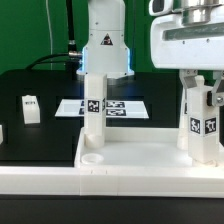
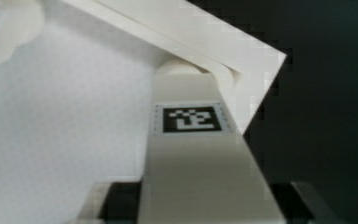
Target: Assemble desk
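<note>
The white desk slab lies flat with its raised rim up, and an empty round socket shows at its near left corner. One white square leg with a tag stands upright at the slab's left side. My gripper is shut on a second tagged leg and holds it upright at the slab's right corner. In the wrist view this leg runs between my dark fingers, its far end at the slab's rim. Whether it sits in a socket is hidden.
A loose white leg lies on the black table at the exterior view's left, with another white piece at the left edge. The marker board lies behind the slab. A long white rail runs along the front. The arm's base stands behind.
</note>
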